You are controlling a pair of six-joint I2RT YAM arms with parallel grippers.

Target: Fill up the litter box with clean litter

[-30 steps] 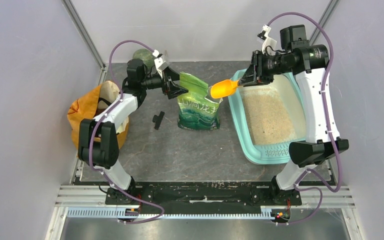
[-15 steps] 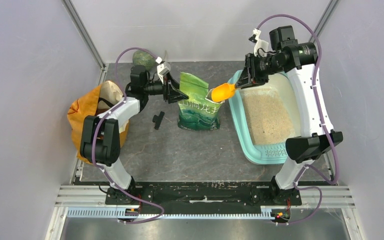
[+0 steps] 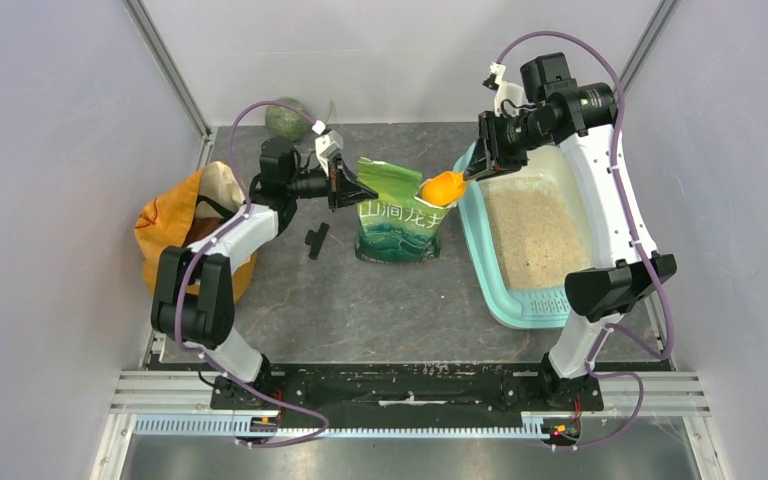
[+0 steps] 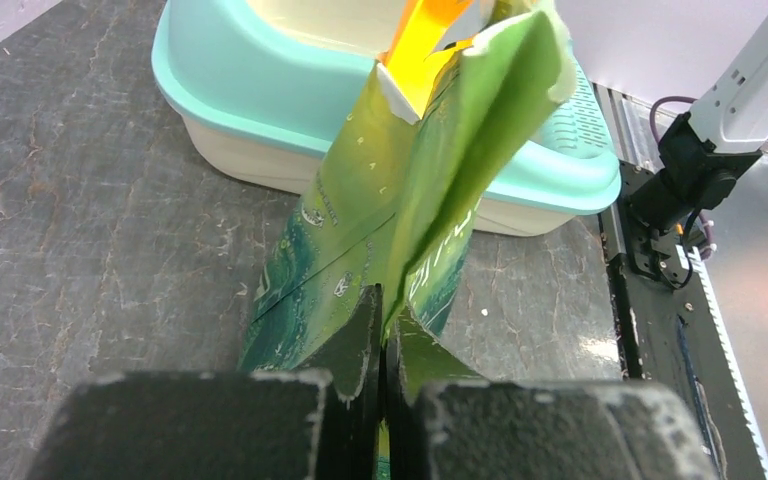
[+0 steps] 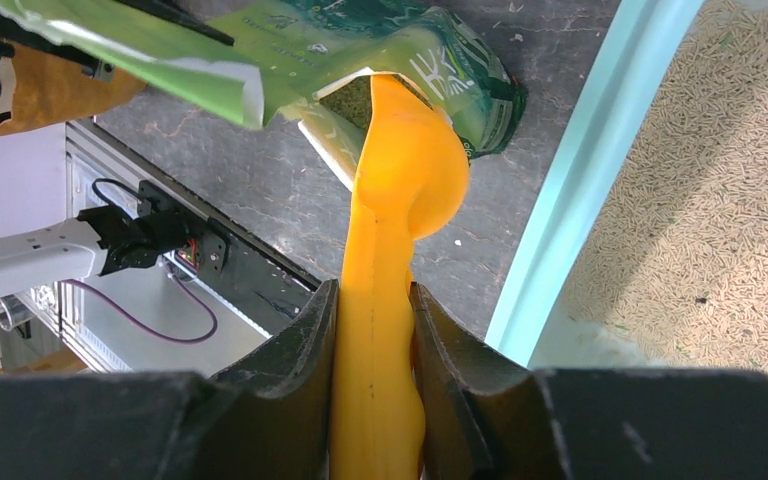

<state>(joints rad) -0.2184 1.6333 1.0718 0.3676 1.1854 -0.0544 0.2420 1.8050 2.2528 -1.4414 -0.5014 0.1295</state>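
The light-teal litter box [image 3: 488, 268] lies at the right, with pale clean litter [image 3: 535, 235] spread over its floor. A green pouch [image 3: 397, 218] stands left of it, its top open. My left gripper [image 3: 345, 187] is shut on the pouch's left top edge; in the left wrist view my left gripper [image 4: 385, 310] pinches the pouch's [image 4: 400, 200] green flap. My right gripper [image 3: 480, 165] is shut on the handle of an orange scoop [image 3: 442, 187]. In the right wrist view the scoop's [image 5: 405, 170] bowl sits at the mouth of the pouch [image 5: 400, 50], held by my right gripper [image 5: 372, 300].
An orange sack [image 3: 175, 225] slumps against the left wall. A green round object [image 3: 285, 118] lies at the back left. A small black piece [image 3: 315, 240] rests on the table between the sack and the pouch. The litter box rim [image 5: 580, 180] runs beside the scoop.
My left gripper closed on the pouch's top edge. My right arm lowered the scoop a little at the pouch's mouth.
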